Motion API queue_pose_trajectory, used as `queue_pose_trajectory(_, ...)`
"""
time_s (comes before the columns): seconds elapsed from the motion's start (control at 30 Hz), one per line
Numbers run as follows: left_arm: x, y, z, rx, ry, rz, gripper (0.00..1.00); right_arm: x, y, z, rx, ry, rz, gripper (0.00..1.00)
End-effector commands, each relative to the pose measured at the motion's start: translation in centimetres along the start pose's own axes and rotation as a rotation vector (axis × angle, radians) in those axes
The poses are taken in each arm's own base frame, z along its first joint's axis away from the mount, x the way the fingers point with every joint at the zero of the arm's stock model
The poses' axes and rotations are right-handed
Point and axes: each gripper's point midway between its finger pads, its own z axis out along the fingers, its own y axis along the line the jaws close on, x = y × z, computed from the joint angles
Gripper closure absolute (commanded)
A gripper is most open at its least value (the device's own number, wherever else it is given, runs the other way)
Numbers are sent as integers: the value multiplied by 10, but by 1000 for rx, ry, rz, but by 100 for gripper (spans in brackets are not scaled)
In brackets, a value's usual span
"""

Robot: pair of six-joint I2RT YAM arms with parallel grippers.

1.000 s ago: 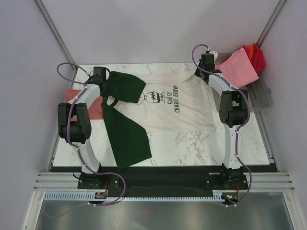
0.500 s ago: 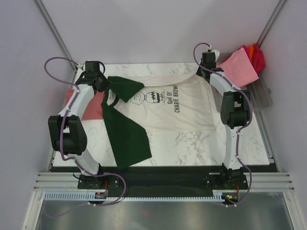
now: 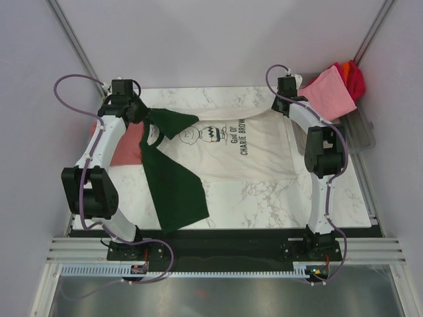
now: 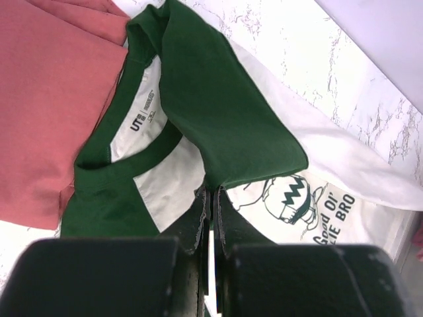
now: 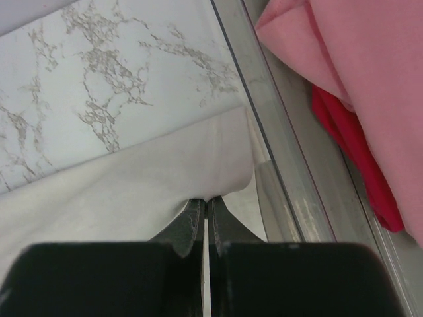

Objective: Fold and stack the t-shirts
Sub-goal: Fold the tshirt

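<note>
Looking from above, a cream-white t-shirt (image 3: 264,155) lies mid-table, its dark green sleeves and collar at its left side, and a brick-red t-shirt (image 3: 129,145) sits at the left edge, two in all; the marble table (image 3: 264,198) lies bare near-right. Left wrist shows the left gripper (image 4: 211,195) pressed together on green cloth. Right wrist shows the right gripper (image 5: 205,203) pinching the cream edge beside a clear bin (image 5: 297,191)

Cream-white t-shirt (image 3: 258,155) spread print-up, dark green sleeves at its left, brick-red t-shirt (image 3: 129,145) beyond
</note>
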Motion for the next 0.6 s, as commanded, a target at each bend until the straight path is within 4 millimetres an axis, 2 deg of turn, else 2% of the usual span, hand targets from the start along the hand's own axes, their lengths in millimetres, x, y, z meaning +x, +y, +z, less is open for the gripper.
queue_pose_trajectory(0.0,-23,-15,-25,57,-52,-12,98,-28,-10,-27,31,-61,-9,98)
queue_pose_trajectory(0.37,-22,-16,-42,76,-59,-8,98,-16,-18,-42,38,-34,-20,96)
queue_pose_trajectory(0.57,-15,-15,-46,89,-37,-9,98,-4,-23,-48,38,-8,-23,96)
